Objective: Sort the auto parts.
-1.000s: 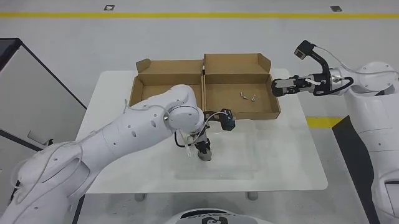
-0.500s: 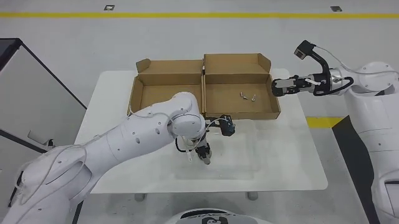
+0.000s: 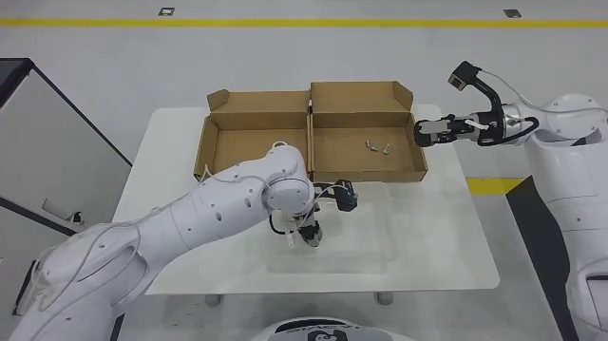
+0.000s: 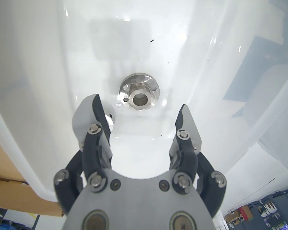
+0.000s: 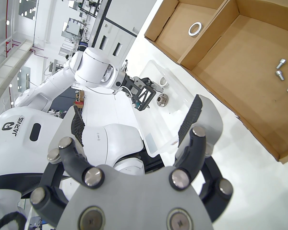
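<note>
A yellow line (image 3: 285,23) crosses the pale floor (image 3: 285,56) behind the white table (image 3: 427,236).

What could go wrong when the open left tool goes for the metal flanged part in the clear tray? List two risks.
1. The flanged part is smooth, round metal. The left tool, open close to it, might pinch off-centre and let it slip.
2. A smaller ring lies right beside one finger, so lowering or closing could knock or trap it.
</note>
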Available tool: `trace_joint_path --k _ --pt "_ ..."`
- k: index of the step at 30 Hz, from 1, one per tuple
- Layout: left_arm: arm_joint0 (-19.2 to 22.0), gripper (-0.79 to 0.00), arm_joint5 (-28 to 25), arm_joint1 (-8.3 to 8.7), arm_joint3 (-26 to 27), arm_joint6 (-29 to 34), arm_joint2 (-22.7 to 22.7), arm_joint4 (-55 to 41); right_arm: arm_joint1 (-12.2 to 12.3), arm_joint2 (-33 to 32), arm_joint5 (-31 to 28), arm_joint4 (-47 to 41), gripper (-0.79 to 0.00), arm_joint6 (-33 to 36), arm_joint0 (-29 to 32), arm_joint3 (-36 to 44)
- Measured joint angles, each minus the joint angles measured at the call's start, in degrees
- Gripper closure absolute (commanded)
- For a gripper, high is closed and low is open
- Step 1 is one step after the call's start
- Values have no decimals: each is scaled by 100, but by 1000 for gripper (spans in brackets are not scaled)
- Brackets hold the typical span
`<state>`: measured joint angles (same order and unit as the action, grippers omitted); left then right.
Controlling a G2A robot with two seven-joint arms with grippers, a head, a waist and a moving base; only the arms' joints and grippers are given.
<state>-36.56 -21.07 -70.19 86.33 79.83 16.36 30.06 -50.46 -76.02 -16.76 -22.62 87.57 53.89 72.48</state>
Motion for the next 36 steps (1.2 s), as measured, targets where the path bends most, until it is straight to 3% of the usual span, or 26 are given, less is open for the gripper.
trace_joint_path --k 4,10,24,36 --pt "-16 -616 -38 -27 -25 26 -32 72 0 0 0 0 -785 0 0 0" --pt "-37 -597 -96 -106 -110 75 -123 118 0 0 0 0 -785 0 0 0" --pt "24 -489 44 -346 -269 237 -299 367 0 0 0 0 -785 0 0 0" --pt "0 -388 21 -439 -393 238 -299 450 0 0 0 0 -785 0 0 0"
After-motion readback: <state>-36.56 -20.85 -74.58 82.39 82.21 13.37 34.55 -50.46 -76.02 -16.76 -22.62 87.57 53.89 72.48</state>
